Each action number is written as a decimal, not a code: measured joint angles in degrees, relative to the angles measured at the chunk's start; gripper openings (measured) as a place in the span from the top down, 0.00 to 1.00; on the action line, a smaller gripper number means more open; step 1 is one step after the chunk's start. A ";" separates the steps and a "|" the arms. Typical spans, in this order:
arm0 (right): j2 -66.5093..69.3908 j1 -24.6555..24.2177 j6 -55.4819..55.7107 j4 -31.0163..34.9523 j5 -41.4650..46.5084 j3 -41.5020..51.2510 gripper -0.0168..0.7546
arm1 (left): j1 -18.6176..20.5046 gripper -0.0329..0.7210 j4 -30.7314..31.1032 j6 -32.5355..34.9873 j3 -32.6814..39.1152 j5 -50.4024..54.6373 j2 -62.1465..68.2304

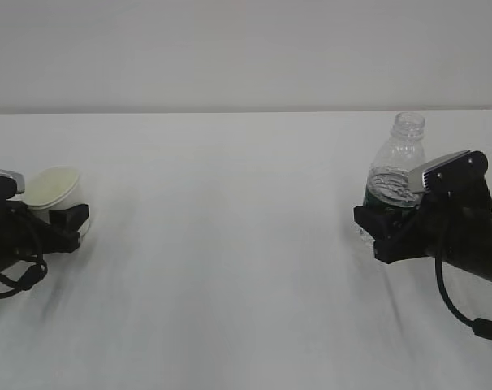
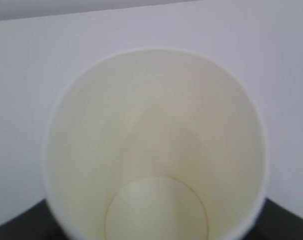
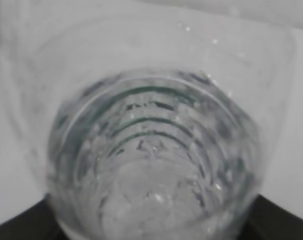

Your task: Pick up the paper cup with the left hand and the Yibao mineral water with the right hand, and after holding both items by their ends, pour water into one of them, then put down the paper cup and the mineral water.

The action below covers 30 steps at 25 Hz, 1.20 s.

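Cup gripped at far left, bottle gripped at far right, both low over the table and well apart.

At the left edge the left hand (image 1: 67, 219) is pinching the paper cup (image 1: 55, 188) near its base, which leaves the rim and mouth free; the cup leans slightly, and the left wrist view looks straight into its pale, dry inside (image 2: 156, 150), so it reads as the receiving vessel. The white table (image 1: 230, 244) lies bare between the two arms. At the right the right hand (image 1: 384, 231) is pinching the Yibao mineral water (image 1: 394, 175) around its lower body at the green label, keeping the capless neck clear and upright so nothing spills. Judging from this, pouring has not begun; the two must first be brought together.
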 joint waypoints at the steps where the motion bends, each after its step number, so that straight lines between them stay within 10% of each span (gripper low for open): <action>1: 0.00 0.00 0.00 0.00 0.00 0.00 0.41 | 0.00 0.36 1.04 -0.30 0.00 0.00 -0.12; 30: -10.06 0.00 2.73 -3.50 5.12 0.15 0.41 | 0.00 0.36 24.47 -13.57 1.30 0.10 -12.35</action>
